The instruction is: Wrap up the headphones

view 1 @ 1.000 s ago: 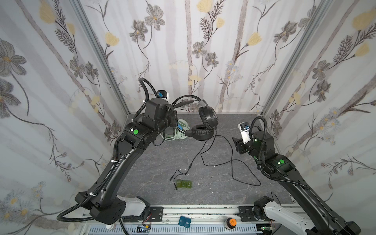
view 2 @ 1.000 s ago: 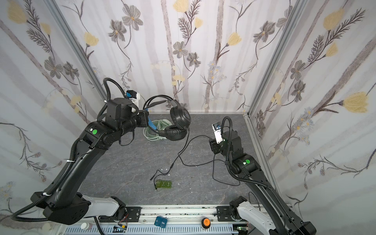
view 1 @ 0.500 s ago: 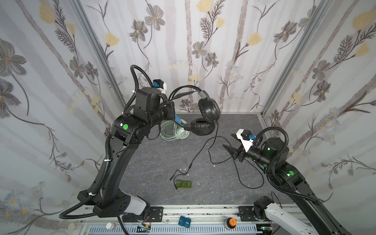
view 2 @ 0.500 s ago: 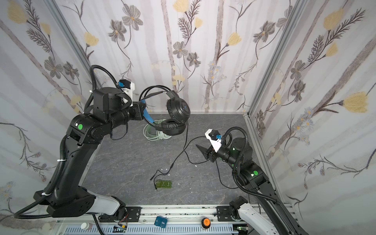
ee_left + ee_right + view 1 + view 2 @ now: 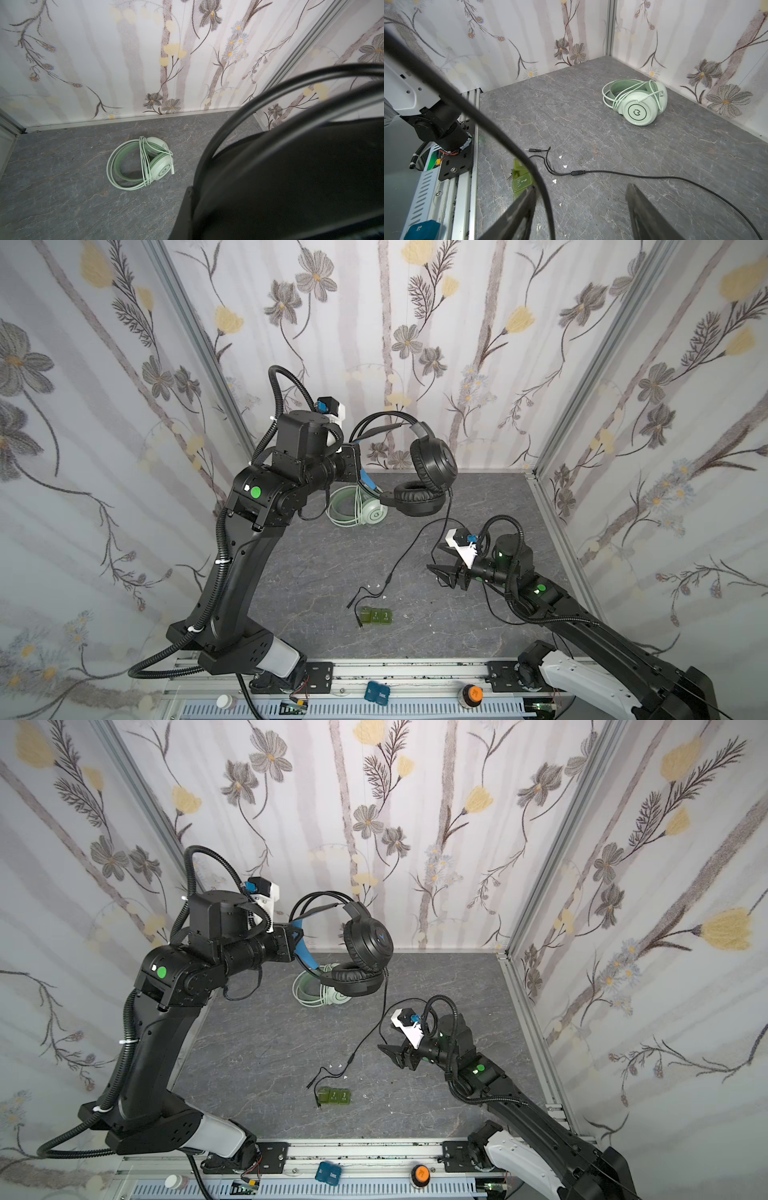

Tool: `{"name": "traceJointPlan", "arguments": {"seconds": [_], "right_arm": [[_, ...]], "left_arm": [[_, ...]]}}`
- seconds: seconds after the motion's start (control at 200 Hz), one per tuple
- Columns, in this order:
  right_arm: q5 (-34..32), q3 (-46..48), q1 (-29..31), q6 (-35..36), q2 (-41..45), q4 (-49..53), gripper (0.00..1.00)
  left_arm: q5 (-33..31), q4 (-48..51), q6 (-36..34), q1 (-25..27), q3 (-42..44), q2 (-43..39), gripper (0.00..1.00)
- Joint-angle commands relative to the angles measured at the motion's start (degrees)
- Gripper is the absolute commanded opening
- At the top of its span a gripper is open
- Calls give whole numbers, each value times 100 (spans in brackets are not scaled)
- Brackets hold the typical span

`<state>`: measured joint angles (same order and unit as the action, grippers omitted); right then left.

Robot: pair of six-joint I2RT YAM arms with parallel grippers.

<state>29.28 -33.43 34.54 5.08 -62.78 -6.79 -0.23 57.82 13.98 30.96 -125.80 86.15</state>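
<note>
The black headphones (image 5: 432, 464) (image 5: 368, 944) hang in the air near the back wall, with my left gripper (image 5: 355, 452) (image 5: 296, 937) shut on their headband, which fills much of the left wrist view (image 5: 291, 166). Their black cable (image 5: 415, 539) (image 5: 500, 133) drops from an ear cup to the table and ends in a split plug (image 5: 577, 172). My right gripper (image 5: 436, 572) (image 5: 386, 1050) (image 5: 581, 207) is open low over the table, and the cable passes between its fingers, close to one. The mint green headphones (image 5: 365, 510) (image 5: 145, 164) (image 5: 639, 106) lie at the back with their pale green cable wound around them.
Small green blocks (image 5: 376, 616) (image 5: 521, 180) lie near the cable's plug end at the front middle. A metal rail (image 5: 415, 672) with a blue box (image 5: 377, 692) and an orange knob (image 5: 471, 695) runs along the front. Flowered walls close in three sides.
My left arm has raised the black headphones higher above the table. My right arm has swung down and turned, so its open gripper now points left around the hanging cable.
</note>
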Motion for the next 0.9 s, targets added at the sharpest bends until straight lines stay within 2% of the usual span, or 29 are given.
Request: {"name": "traceJointPlan", "arguments": {"seconds": [0.0, 0.12, 0.255, 0.53, 0.57, 0.704, 0.794, 0.899], "right_arm": [[228, 170, 6, -242, -249, -926, 66], [219, 409, -2, -354, -434, -1255, 58], [170, 498, -1, -397, -430, -1337, 43], [-102, 345, -10, -209, -401, -951, 0], [-250, 236, -1, -133, -375, -702, 0], [-1382, -139, 93, 58, 119, 415, 0], [-2119, -518, 289, 474, 508, 1287, 0], [-2897, -1438, 624, 1157, 619, 2474, 0]], "left_arm": [[91, -241, 285, -17, -75, -3, 0], [106, -262, 358, -61, -70, -15, 0], [120, -279, 395, -106, -68, -12, 0], [142, -356, 461, -173, 64, -68, 0], [112, -372, 486, -191, 104, -80, 0], [-17, -507, 580, -292, 363, -215, 0], [-166, -561, 541, -336, 574, -278, 0], [-214, -754, 503, -422, 978, -382, 0]]}}
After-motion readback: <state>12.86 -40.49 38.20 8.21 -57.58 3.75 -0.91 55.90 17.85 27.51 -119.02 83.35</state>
